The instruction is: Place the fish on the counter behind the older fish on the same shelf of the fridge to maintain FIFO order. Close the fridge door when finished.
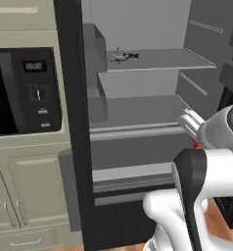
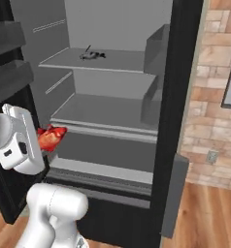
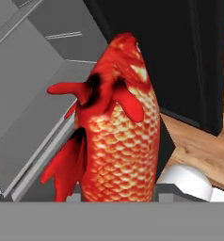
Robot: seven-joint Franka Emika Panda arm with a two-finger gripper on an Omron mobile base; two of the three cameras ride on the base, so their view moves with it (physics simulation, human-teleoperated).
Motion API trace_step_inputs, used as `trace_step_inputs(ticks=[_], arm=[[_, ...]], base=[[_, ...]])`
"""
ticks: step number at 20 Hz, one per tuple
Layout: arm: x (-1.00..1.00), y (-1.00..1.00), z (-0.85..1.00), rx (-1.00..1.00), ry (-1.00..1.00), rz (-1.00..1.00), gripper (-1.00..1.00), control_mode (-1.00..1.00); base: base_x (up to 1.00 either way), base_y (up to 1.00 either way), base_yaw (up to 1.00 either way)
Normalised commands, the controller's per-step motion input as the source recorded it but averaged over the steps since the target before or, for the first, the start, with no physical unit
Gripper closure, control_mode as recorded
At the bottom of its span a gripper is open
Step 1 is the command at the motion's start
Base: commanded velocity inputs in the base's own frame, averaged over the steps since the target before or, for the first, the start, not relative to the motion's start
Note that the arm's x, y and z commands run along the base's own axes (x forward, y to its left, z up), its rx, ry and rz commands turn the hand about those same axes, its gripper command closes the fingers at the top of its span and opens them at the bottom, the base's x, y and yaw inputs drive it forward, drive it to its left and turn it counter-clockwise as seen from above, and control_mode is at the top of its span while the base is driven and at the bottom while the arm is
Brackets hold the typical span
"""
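- Right base view: gripper (image 2: 40,140) closed on the fish (image 2: 52,137), held at 9 o'clock just outside the open fridge (image 2: 180,97), level with the lower shelves.
- Hand view: fish (image 3: 118,127) close up, scales and fins clear; fingertips hidden.
- Left base view: arm hides most of the fish; older fish (image 1: 122,56) lies on the top shelf (image 1: 157,61), 12 o'clock.

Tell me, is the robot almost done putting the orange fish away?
About halfway. Done: the fridge is open and the fish is off the counter, held in the gripper. Now it hangs low, in front of the fridge. Left: lift it to the top shelf, behind the older fish, then shut the door.
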Motion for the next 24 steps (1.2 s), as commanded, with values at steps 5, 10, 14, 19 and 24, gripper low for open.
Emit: trace_step_inputs(ticks=[5, 10, 14, 19, 24], arm=[[0.0, 0.0, 0.0, 0.0, 0.0, 0.0, 1.0, 1.0], [0.0, 0.0, 0.0, 0.0, 0.0, 0.0, 1.0, 1.0], [0.0, 0.0, 0.0, 0.0, 0.0, 0.0, 1.0, 1.0], [0.99, 0.0, 0.73, 0.0, -0.04, 0.0, 1.0, -1.0], [0.97, 0.0, 0.99, 0.0, -0.08, -0.14, 1.0, -1.0]], base=[[0.95, -0.02, -0.08], [0.9, -0.15, 0.0], [0.91, -0.13, 0.0], [0.0, 0.0, 0.0], [0.0, 0.0, 0.0]])
